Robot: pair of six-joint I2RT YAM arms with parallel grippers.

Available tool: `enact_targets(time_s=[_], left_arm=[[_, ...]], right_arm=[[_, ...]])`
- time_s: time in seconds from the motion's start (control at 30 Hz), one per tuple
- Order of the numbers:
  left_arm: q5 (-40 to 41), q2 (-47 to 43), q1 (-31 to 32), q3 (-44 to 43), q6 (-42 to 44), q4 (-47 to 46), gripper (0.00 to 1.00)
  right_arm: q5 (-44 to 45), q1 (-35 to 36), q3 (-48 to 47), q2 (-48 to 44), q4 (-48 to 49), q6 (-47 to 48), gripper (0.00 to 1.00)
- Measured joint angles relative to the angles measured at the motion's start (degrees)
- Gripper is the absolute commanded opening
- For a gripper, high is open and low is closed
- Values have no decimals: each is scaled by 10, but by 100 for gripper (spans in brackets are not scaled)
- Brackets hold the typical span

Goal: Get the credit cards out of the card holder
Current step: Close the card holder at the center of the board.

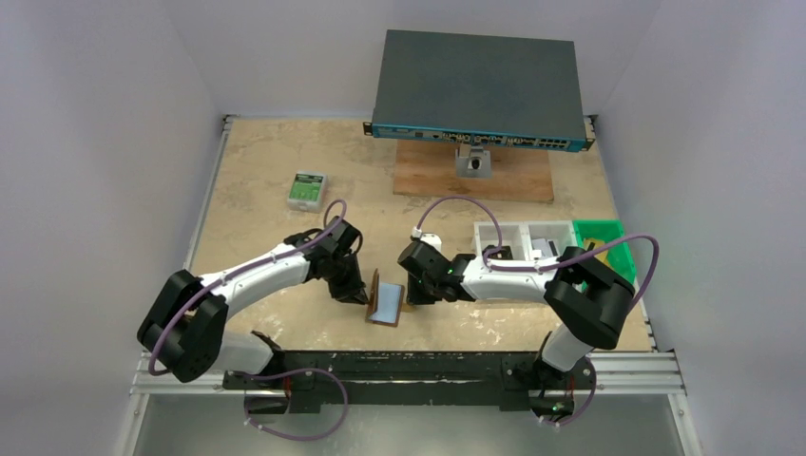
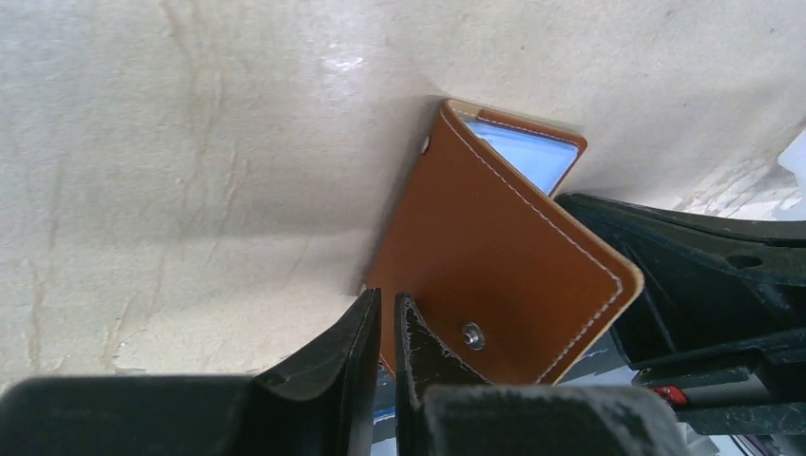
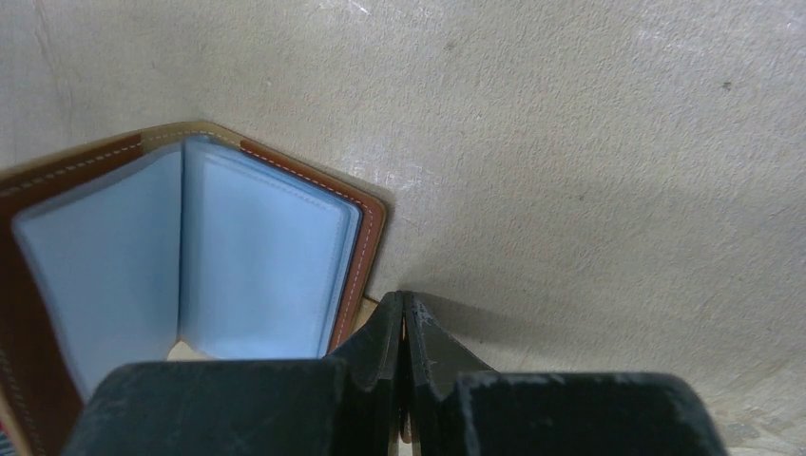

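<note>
Well, the card holder (image 1: 385, 302) is a small flat folder made of smooth brown leather. It has a line of white stitches (image 2: 532, 204) along its edge and a round shiny snap (image 2: 472, 333) on the outside. Inside are smooth grey-blue pockets (image 3: 257, 256) with rounded corners, spread like two pages. It lies open with one cover raised, like a little book on the pale, rough, speckled surface (image 1: 266, 171).

The holder sits right between the two grippers. The left gripper (image 2: 388, 318) has two black, scratched fingers (image 2: 352, 351) that are almost together, with just a thin slit. The fingertips are against the outside of the brown cover, so this gripper is pushing the holder. The rest of the cover leans up and away from it.

The right gripper (image 3: 404, 306) is closed tight, its fingers pressed together to a point. The holder's open side is just beside that point, close to touching. I cannot tell if this gripper pinches anything.
</note>
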State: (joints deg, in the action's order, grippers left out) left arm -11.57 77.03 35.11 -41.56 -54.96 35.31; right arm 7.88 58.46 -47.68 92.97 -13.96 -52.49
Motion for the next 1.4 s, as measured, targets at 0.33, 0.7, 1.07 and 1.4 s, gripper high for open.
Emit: enact_targets(time_s=[0.33, 0.7, 1.07, 1.4], left_arm=[[-5, 49, 35, -23, -20, -21, 10], [-11, 97, 51, -24, -60, -52, 9], [-7, 106, 51, -26, -95, -51, 9], [-6, 106, 51, -26, -96, -51, 9]], right_arm=[[0, 0, -10, 5, -12, 0, 0], [1, 0, -24, 13, -28, 3, 0], [0, 0, -32, 4, -59, 7, 23], [-30, 0, -32, -43, -62, 6, 23]])
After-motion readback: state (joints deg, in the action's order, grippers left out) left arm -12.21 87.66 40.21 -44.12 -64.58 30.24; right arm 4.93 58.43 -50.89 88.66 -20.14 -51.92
